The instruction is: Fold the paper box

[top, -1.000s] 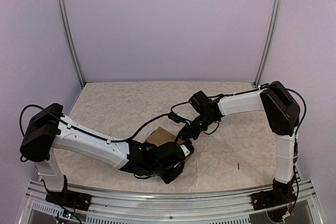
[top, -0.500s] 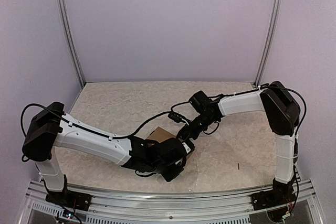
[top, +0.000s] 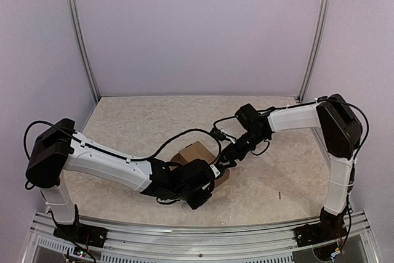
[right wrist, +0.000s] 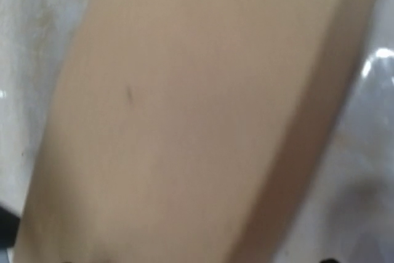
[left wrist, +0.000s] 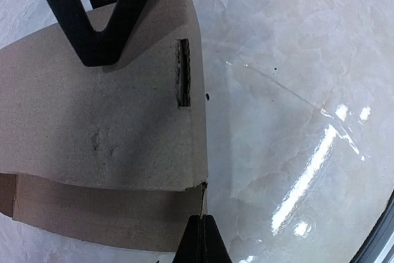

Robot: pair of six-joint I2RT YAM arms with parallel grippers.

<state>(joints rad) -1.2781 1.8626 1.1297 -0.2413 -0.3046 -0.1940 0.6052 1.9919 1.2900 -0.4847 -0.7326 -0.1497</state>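
From above, the paper box (top: 196, 151) sits just beyond the left gripper (top: 209, 180), under the right gripper (top: 226, 161). Left wrist: fingertips (left wrist: 201, 241) pressed together, touching the box's near corner. Right wrist: blurred cardboard directly beneath, jaws spread apart.

The left arm (top: 104, 164) and right arm (top: 295, 117) share smooth white tubular links and bulky black joint housings, the largest blocks at 9 and 3 o'clock in the top view. Black cables loop loosely off each forearm. The left gripper (left wrist: 201, 229) has slim matte-black fingers.
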